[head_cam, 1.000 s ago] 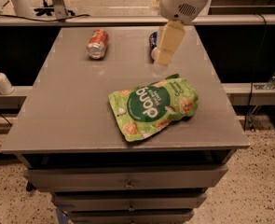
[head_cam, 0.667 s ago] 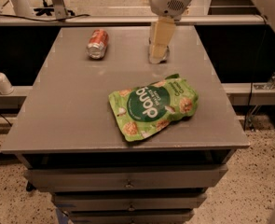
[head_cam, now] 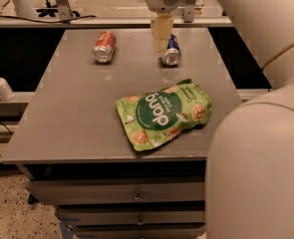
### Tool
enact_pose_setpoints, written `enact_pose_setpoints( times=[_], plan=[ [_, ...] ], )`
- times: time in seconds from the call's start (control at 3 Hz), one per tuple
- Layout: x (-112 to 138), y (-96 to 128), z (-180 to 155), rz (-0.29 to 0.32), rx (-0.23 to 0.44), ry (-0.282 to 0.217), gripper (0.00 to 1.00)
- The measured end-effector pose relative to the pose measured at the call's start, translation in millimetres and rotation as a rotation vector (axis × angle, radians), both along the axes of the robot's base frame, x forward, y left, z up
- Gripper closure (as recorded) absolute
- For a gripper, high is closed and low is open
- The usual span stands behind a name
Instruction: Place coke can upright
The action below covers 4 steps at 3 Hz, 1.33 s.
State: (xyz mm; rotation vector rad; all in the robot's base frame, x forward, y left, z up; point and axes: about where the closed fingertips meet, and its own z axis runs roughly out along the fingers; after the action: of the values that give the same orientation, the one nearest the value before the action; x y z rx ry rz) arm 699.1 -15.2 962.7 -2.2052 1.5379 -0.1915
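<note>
The coke can (head_cam: pixel 104 47) lies on its side, back left, well apart from my gripper (head_cam: pixel 160 43) beside the blue can (head_cam: pixel 171 51) — gripping nothing, how wide I can't tell. I'd shift left and grasp across its body — then tip it upright.

Bare tabletop (head_cam: pixel 72 113) on every side of the coke can (head_cam: pixel 104 47), lying on its side at the far left; open from above. A free strip between it and the gripper (head_cam: pixel 160 45), hanging over the far middle. Just right of the gripper, a blue can (head_cam: pixel 171 51) on its side. Nearer the front, right of centre, a green snack bag (head_cam: pixel 164 113), well apart from both cans. Right front corner blocked by the bulky arm (head_cam: pixel 256 173).
</note>
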Motion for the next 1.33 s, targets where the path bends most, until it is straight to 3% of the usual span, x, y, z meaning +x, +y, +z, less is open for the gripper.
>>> enact_pose_setpoints(
  times=[0.33, 0.67, 1.0, 1.33],
  plan=[
    [34.9, 8.8, -7.2, 0.119, -0.04, -0.048, 0.0],
    [35.0, 9.0, -7.4, 0.119, -0.04, -0.048, 0.0],
    [35.3, 12.4, -5.5, 0.192, -0.136, -0.117, 0.0],
    [34.4, 20.3, 10.4, 0.359, -0.299, -0.307, 0.0]
  ],
)
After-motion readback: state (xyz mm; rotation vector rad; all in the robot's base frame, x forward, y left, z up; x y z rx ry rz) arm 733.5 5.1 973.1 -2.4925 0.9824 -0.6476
